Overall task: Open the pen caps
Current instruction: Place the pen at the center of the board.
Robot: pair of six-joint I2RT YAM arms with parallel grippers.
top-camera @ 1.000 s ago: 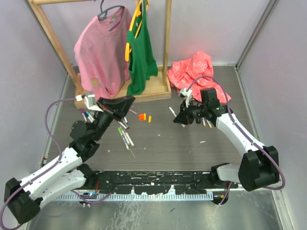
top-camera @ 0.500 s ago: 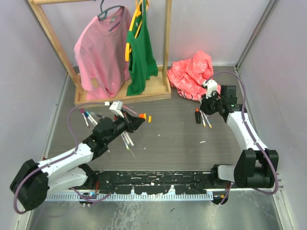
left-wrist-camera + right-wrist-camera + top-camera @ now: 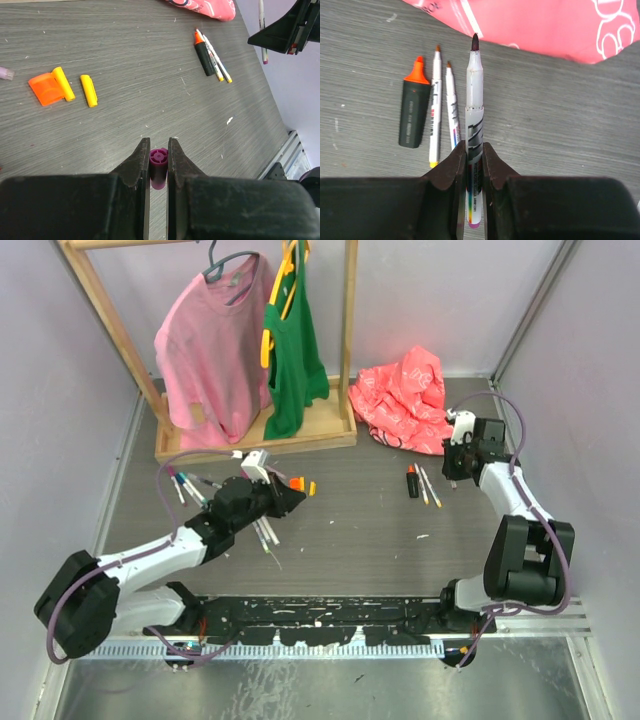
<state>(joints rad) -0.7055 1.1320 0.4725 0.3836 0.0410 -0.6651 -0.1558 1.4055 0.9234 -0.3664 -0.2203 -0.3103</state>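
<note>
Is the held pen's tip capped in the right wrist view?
No, the pen clamped in the right hand shows a bare dark tip, no cap on it.

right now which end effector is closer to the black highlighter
Right. The right end effector, gripping an uncapped pen, is just right of the highlighter; the left end effector, shut on a purple cap, is well off to its left.

Left arm (image 3: 160,550) stretched low toward table centre; left end effector (image 3: 158,146) clamped on small purple plastic cap (image 3: 158,167). Right arm (image 3: 508,492) extended along right side; right end effector (image 3: 474,149) clamped on white-barrelled uncapped pen (image 3: 474,95).
</note>
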